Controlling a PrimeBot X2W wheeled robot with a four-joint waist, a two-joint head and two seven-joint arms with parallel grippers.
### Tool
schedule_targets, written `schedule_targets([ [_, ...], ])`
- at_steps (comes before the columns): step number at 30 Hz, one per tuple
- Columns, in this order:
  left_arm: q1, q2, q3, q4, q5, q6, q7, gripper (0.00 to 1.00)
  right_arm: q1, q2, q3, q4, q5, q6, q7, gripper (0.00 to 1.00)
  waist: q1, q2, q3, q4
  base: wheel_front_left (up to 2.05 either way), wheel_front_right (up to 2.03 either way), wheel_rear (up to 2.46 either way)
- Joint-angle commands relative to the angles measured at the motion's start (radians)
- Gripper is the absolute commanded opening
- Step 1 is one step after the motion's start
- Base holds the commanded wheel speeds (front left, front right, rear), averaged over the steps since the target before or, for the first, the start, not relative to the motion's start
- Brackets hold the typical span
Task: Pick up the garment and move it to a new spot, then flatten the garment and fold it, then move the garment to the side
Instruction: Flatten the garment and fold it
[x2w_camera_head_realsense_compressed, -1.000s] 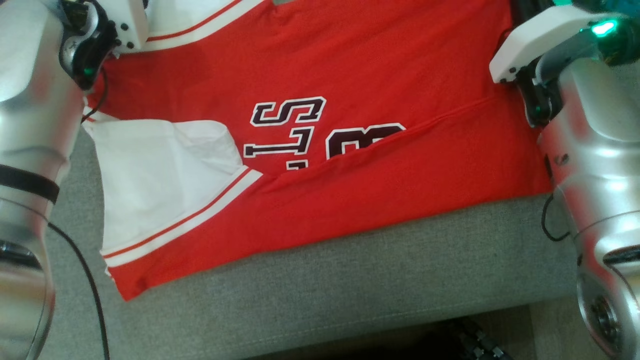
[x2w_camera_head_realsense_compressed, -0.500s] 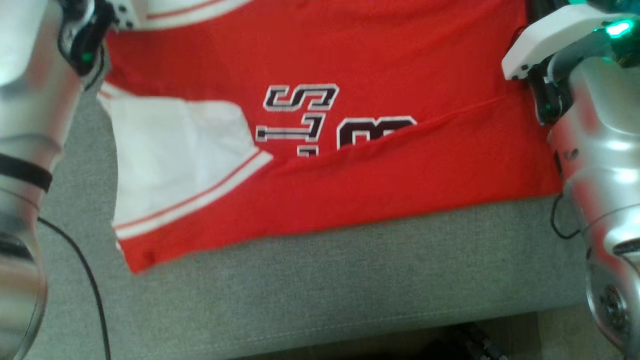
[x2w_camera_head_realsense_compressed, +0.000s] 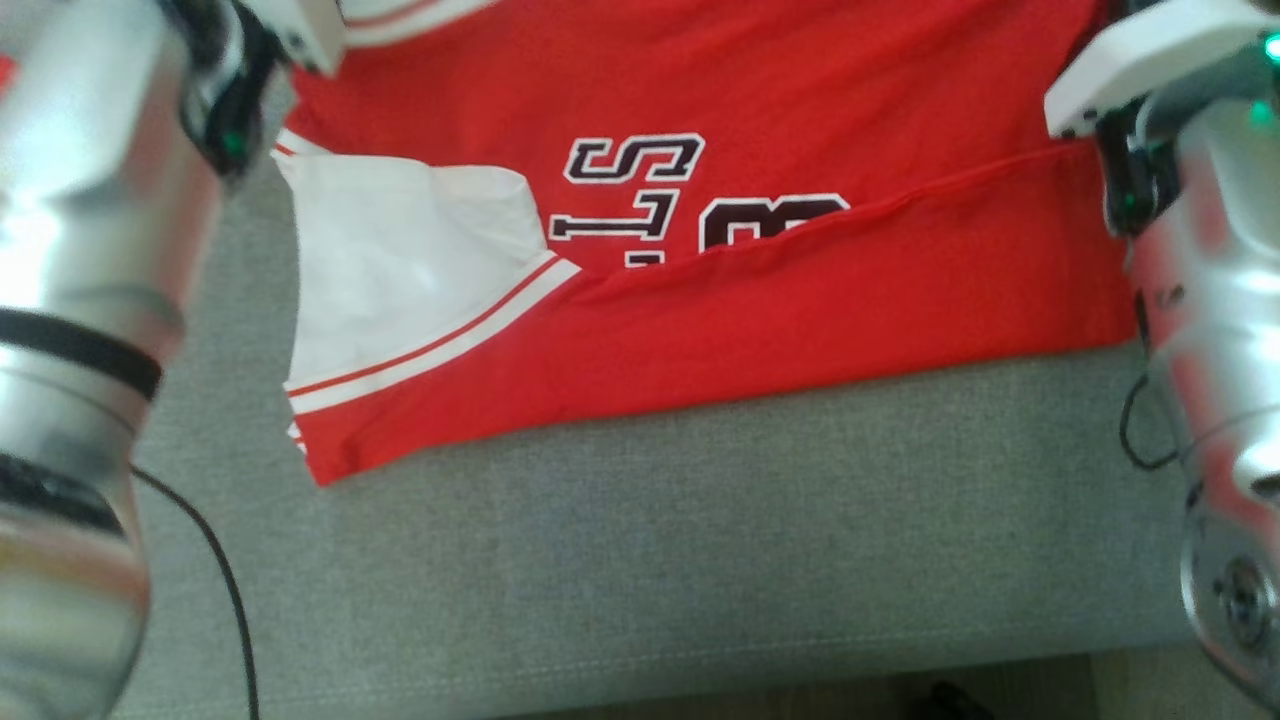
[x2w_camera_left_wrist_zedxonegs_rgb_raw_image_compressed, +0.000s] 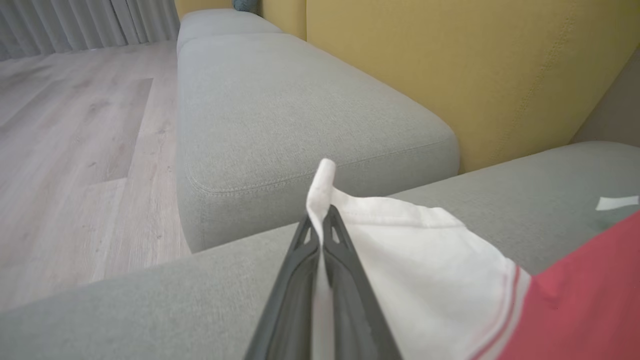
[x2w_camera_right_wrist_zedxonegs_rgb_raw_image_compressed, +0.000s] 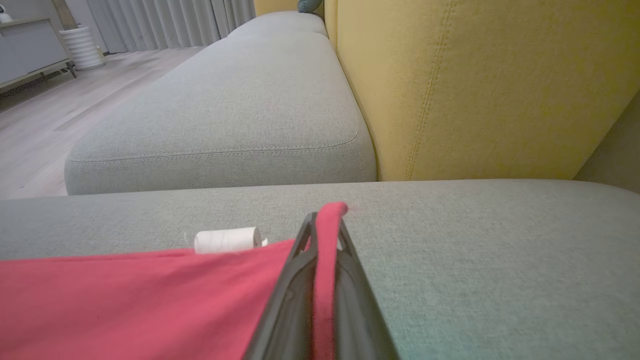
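Changed: in the head view the whole picture has slid, so the camera has moved. The left gripper (x2w_camera_left_wrist_zedxonegs_rgb_raw_image_compressed: 322, 220) has gone from spread wide to clamped.
Left fingers: clenched on the white sleeve edge, a tuft of cloth poking up past the tips.
Right fingers: the right gripper (x2w_camera_right_wrist_zedxonegs_rgb_raw_image_compressed: 325, 225) is clenched on a red edge, which runs up between the tips.
Garment: the red garment (x2w_camera_head_realsense_compressed: 760, 310) lies spread across the upper half of the head view on the grey seat cushion (x2w_camera_head_realsense_compressed: 700, 540). Its white sleeve (x2w_camera_head_realsense_compressed: 400, 260) sits at upper left.
Done: it looks placed and flattened. A red band already lies folded over the lower part of the print.
Left: probably a further fold from these two pinched edges, then the move aside.
Edges: the yellow backrest (x2w_camera_right_wrist_zedxonegs_rgb_raw_image_compressed: 475, 85) rises close beyond both grippers.
Open room: bare cushion fills the lower half of the head view, and a neighbouring cushion (x2w_camera_left_wrist_zedxonegs_rgb_raw_image_compressed: 280, 110) lies beyond a seam gap.
Watch: a dark cable (x2w_camera_head_realsense_compressed: 220, 600) hangs at lower left.
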Motion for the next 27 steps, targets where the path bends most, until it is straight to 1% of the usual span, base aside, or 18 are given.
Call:
schedule_targets([
  [1, -0.011, 0.027, 0.032, -0.027, -0.006, 0.001, -0.009, 0.00, 0.028, 0.000, 0.002, -0.033, -0.006, 0.006, -0.010, 0.00, 0.0000, 0.0000, -0.023, 0.012, 0.00, 0.00, 0.00],
  [5, 0.087, 0.025, 0.074, -0.104, -0.007, 0.001, -0.013, 0.00, 0.119, -0.003, -0.004, -0.084, -0.003, 0.006, -0.011, 0.00, 0.0000, 0.0000, -0.075, 0.031, 0.00, 0.00, 0.00],
  [14, 0.436, -0.002, 0.215, -0.293, 0.060, 0.020, -0.013, 0.00, 0.324, -0.005, 0.019, -0.139, 0.045, 0.006, -0.011, 0.00, 0.0000, 0.0000, -0.214, 0.056, 0.00, 0.00, 0.00],
  [18, 0.584, -0.027, 0.280, -0.356, 0.091, 0.027, -0.013, 0.00, 0.393, -0.015, 0.015, -0.142, 0.067, 0.006, -0.011, 0.00, 0.0000, 0.0000, -0.262, 0.059, 0.00, 0.00, 0.00],
  [23, 0.735, -0.075, 0.315, -0.375, 0.131, 0.022, -0.013, 0.00, 0.458, -0.026, -0.003, -0.104, 0.079, 0.006, -0.010, 0.00, 0.0000, 0.0000, -0.305, 0.068, 0.00, 0.00, 0.00],
  [24, 0.759, -0.086, 0.323, -0.377, 0.139, 0.021, -0.013, 0.05, 0.468, -0.025, -0.005, -0.095, 0.081, 0.006, -0.009, 0.00, 0.0000, 0.0000, -0.311, 0.070, 0.00, 0.00, 0.00],
  [25, 0.784, -0.097, 0.328, -0.375, 0.145, 0.019, -0.013, 0.30, 0.477, -0.023, -0.008, -0.087, 0.083, 0.006, -0.008, 0.00, 0.0000, 0.0000, -0.316, 0.071, 0.00, 0.00, 0.00],
  [27, 0.824, -0.113, 0.342, -0.368, 0.163, 0.018, -0.013, 0.42, 0.490, -0.017, -0.010, -0.072, 0.086, 0.006, -0.004, 0.00, 0.0000, 0.0000, -0.325, 0.071, 0.00, 0.00, 0.00],
])
